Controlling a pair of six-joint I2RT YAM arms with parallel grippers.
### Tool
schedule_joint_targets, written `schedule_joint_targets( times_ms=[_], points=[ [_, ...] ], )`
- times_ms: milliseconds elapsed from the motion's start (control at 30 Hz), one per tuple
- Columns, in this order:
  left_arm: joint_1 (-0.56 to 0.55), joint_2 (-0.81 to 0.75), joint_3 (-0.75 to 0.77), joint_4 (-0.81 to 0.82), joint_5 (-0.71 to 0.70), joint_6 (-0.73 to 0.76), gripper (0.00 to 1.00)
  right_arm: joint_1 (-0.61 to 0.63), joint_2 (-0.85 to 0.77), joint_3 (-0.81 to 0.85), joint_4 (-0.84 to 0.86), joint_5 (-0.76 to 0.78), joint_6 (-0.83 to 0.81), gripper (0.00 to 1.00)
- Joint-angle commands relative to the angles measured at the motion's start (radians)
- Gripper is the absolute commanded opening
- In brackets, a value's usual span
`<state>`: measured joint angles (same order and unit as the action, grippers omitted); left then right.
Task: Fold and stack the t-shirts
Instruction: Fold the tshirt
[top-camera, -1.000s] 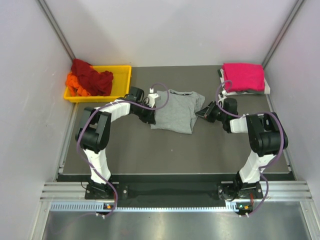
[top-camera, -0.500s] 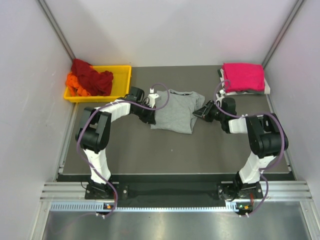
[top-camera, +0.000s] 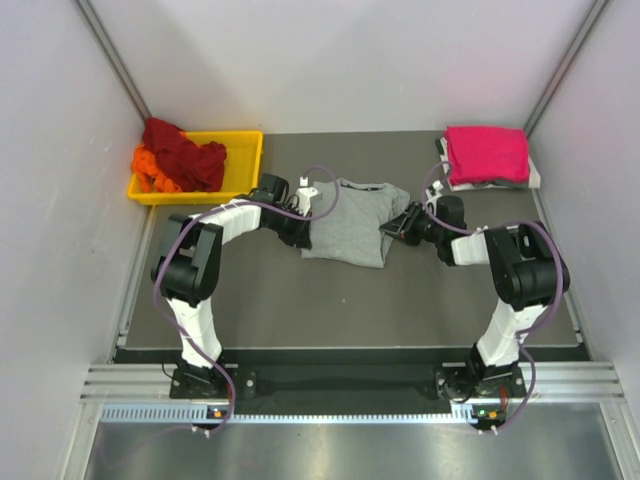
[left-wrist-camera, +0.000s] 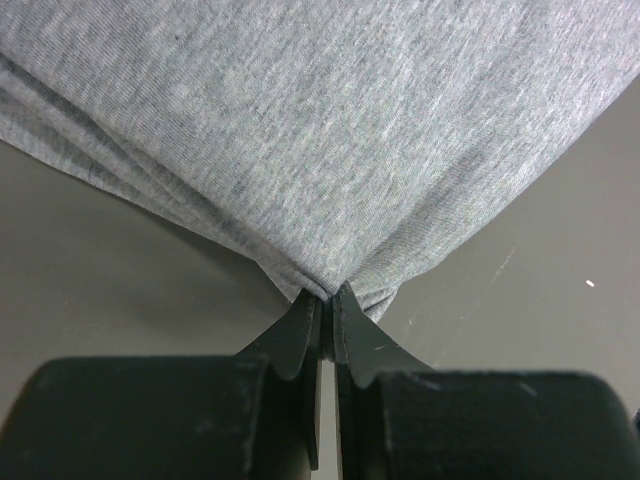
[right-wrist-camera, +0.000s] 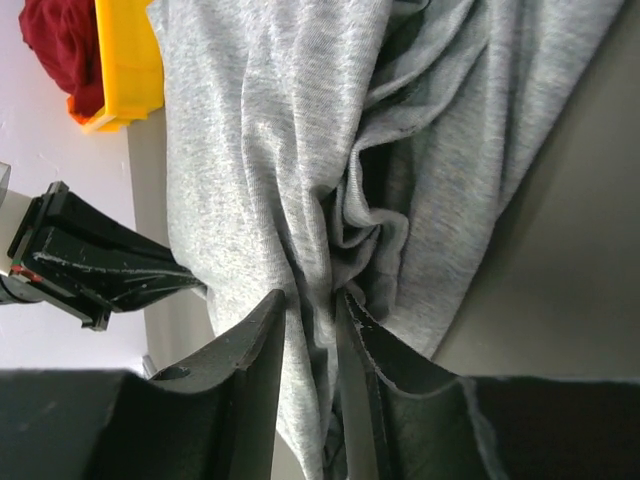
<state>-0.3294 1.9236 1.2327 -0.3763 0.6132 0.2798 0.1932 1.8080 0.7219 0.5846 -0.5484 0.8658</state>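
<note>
The grey t-shirt (top-camera: 350, 222) lies mid-worktop nearer the far edge, its long axis running far to near. Our left gripper (left-wrist-camera: 326, 292) pinches its left edge, jaws closed on the cloth. Our right gripper (right-wrist-camera: 312, 295) is part open around a bunched fold at its right edge.

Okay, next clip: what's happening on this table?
Both arms are on the grey t-shirt mid-table: the left gripper is pinched shut on its left edge, and the right gripper is part open around a bunched fold at its right edge. A folded pink t-shirt sits back right. A dark red t-shirt and an orange t-shirt lie in the yellow tray.
</note>
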Motion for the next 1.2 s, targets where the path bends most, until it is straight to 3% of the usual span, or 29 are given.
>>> schedule_joint_targets(
  times_ms=[0,167,233,433,667,967,1167],
  points=[
    [-0.005,-0.006,0.028,-0.035,0.019,0.016,0.00,0.017,0.020,0.044,0.061,0.002,0.013,0.27],
    [-0.005,-0.009,0.028,-0.036,0.025,0.015,0.00,0.015,0.036,0.050,0.067,0.016,0.016,0.04],
    [-0.005,-0.011,0.028,-0.041,0.022,0.016,0.00,0.014,0.036,0.045,0.072,0.016,0.025,0.00],
    [-0.005,-0.023,0.017,-0.064,0.011,0.051,0.00,-0.035,-0.047,0.005,0.026,0.021,-0.014,0.00],
    [-0.003,-0.029,0.001,-0.065,-0.021,0.087,0.00,-0.143,-0.139,0.027,-0.189,-0.024,-0.164,0.00],
    [-0.007,-0.008,0.027,-0.079,0.003,0.088,0.00,-0.156,-0.061,0.126,-0.264,-0.031,-0.212,0.00],
    [-0.019,0.015,0.053,-0.087,0.045,0.084,0.00,-0.138,-0.080,0.189,-0.325,-0.062,-0.251,0.31]
  ],
)
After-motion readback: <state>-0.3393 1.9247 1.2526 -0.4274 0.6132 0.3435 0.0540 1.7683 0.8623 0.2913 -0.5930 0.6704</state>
